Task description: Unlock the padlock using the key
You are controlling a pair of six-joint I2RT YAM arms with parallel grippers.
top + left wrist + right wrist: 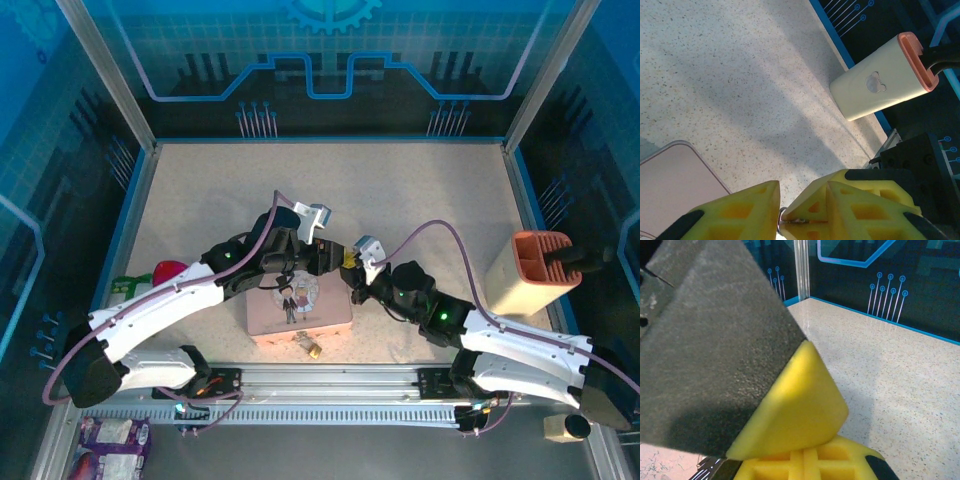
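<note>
Spotted padlock [313, 347] just off near edge of pink tin [330, 308], lying diagonal, shackle end toward it; right gripper [355, 274] clamped shut above tin, can't tell on left gripper [336, 258]

Speckled beige table top [420, 190]: stone look, matt, tiny grainy dots.
Pink rectangular tin with cartoon couple [322, 318]: smooth, metal look, soft shine.
Tiny brass-gold padlock [313, 348], at 6 o'clock of tin: shiny metal.
Cream box with orange top [875, 87], at 3 o'clock side of table: smooth matt plastic; top looks rubbery.
Yellow blocky gripper fingers [735, 212]: matt plastic, grid of hollows.
White arm shells [160, 310]: glossy plastic.
Dark grey block [715, 340]: rough, gritty, matt.
Silver rail [330, 385], 6 o'clock edge: ribbed metal.
</note>
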